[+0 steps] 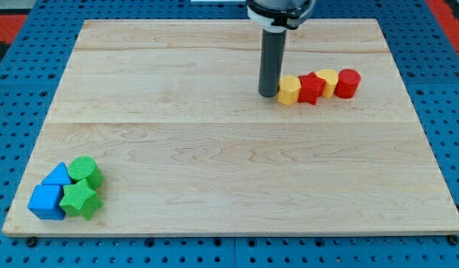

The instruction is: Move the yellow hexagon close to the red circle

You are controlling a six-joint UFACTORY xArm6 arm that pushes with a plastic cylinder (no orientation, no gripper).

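The yellow hexagon (289, 90) sits at the left end of a row of blocks in the upper right of the wooden board (229, 164). To its right in the row come a red star-like block (311, 87), a second yellow block (328, 80) whose shape I cannot make out, and the red circle (348, 83) at the right end. The blocks in the row touch or nearly touch. My tip (268, 94) rests on the board just left of the yellow hexagon, touching or almost touching it.
A cluster sits at the board's bottom left corner: a green cylinder (86, 171), a green star (80, 199), a blue triangular block (57, 176) and a blue cube (47, 202). Blue pegboard surrounds the board.
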